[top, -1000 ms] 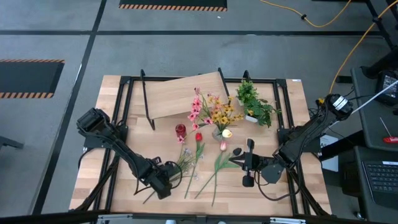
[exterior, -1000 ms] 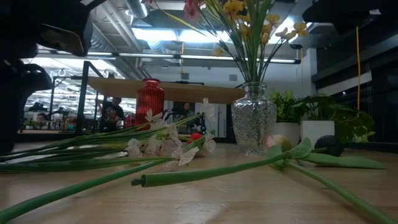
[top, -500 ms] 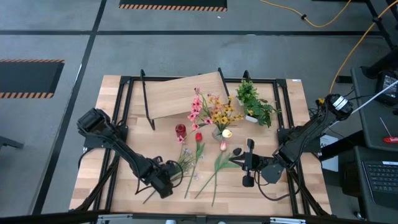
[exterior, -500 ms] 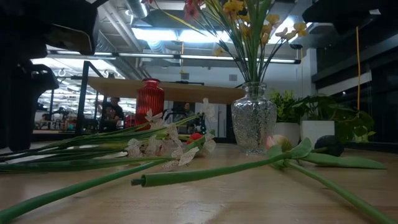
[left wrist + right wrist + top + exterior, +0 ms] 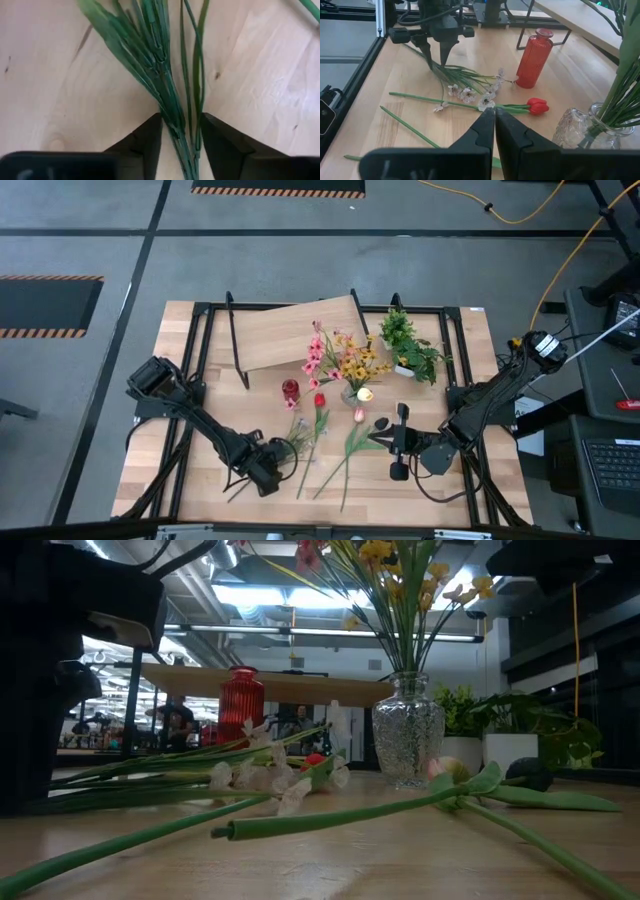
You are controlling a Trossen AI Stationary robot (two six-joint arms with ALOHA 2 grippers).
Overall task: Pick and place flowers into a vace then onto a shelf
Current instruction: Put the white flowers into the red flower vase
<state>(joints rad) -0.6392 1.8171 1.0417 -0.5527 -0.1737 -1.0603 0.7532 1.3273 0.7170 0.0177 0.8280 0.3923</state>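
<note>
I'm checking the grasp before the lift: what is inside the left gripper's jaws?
Between the fingers of the left gripper lies a bundle of thin green flower stems, flat on the wooden table. The stems' cut ends run out of view below the fingers.

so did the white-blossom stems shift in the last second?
Yes. In the low view the white-blossom stems still lie on the table, but their blossoms have shifted slightly, as the left claw closes around them.
</note>
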